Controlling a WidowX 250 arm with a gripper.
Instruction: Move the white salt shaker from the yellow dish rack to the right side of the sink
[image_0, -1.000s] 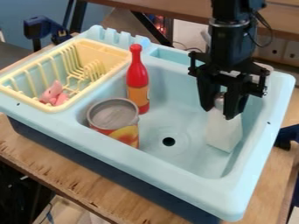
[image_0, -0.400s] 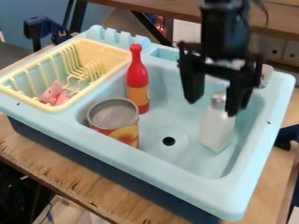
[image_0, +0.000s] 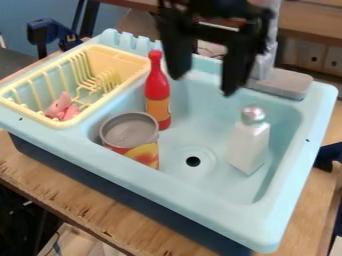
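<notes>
Over the sink (image_0: 200, 199) hangs the gripper (image_0: 204, 85), which is empty, with its two fingers spread wide apart. The red bottle (image_0: 157, 95) stands below it, toward the left in the view; the white bottle (image_0: 248, 147) is in the sink, to the lower right of the gripper, its long axis nearly upright.

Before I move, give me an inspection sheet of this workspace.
Surface: light-blue plastic sink on wooden table with chipped edge.
Job's things: white square-sided bottle with silvery ball top, in the basin.
Clutter: red bottle with orange label and open metal can in the basin; pink toy in yellow plastic rack.
Gripper: black two-finger gripper open, holding nothing, above the sink's back.
Cables: thin dark cable behind the sink.
Surroundings: dark-blue clamp beyond the rack.
</notes>
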